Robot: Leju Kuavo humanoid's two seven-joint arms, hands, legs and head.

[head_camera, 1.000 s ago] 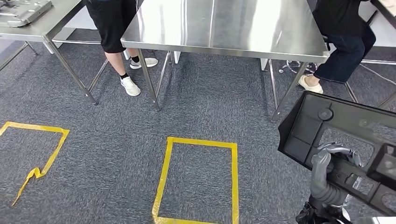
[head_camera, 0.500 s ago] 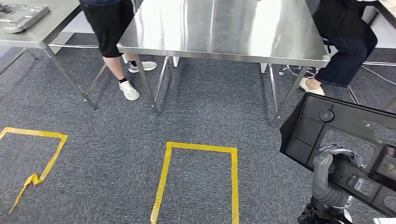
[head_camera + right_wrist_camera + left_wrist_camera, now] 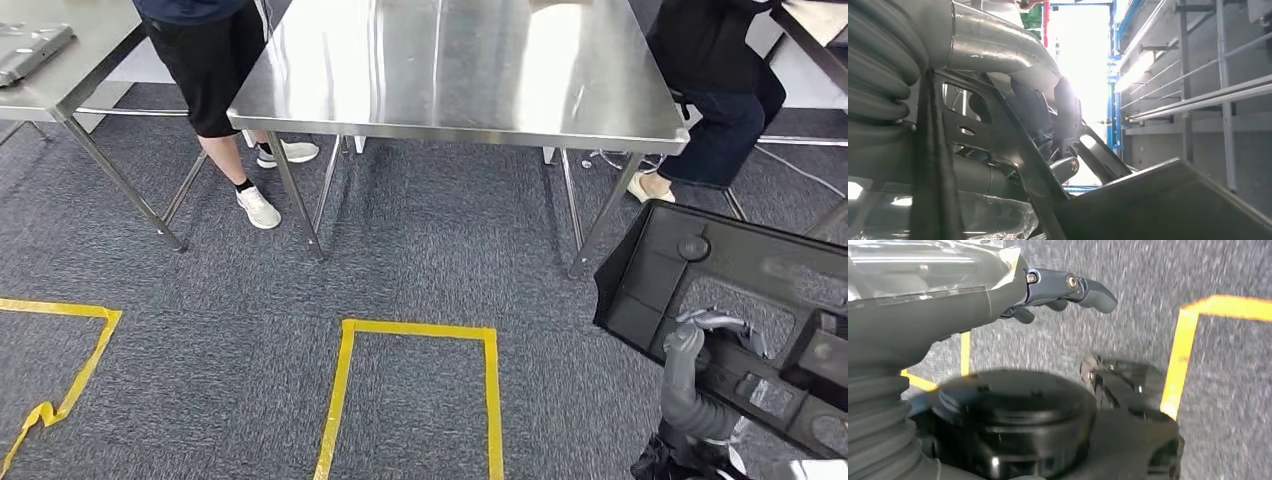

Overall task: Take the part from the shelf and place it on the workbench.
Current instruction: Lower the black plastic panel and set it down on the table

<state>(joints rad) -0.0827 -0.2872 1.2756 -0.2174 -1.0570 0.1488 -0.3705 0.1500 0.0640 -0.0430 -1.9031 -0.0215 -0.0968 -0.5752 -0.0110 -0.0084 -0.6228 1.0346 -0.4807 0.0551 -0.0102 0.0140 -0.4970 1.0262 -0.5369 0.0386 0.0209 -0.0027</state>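
Observation:
A large black plastic part (image 3: 690, 262) with cut-outs hangs at the lower right of the head view, tilted. My right hand (image 3: 700, 365) grips it from below, with fingers hooked through an opening. The right wrist view shows those fingers (image 3: 1048, 115) curled through the part (image 3: 1158, 205). The steel workbench (image 3: 450, 70) stands ahead across the carpet, and its top is bare. In the left wrist view my left hand (image 3: 1058, 287) hangs over the carpet, fingers apart and holding nothing.
A person in black shorts (image 3: 200, 60) stands at the workbench's left corner, and another person (image 3: 720, 90) sits at its right. A second steel table (image 3: 60, 95) at far left carries a grey part (image 3: 30, 50). Yellow tape outlines (image 3: 345, 400) mark the carpet.
The whole picture has shifted: the camera has moved nearer the workbench, whose edge and the yellow square now lie lower in view. The part stays in my right hand.

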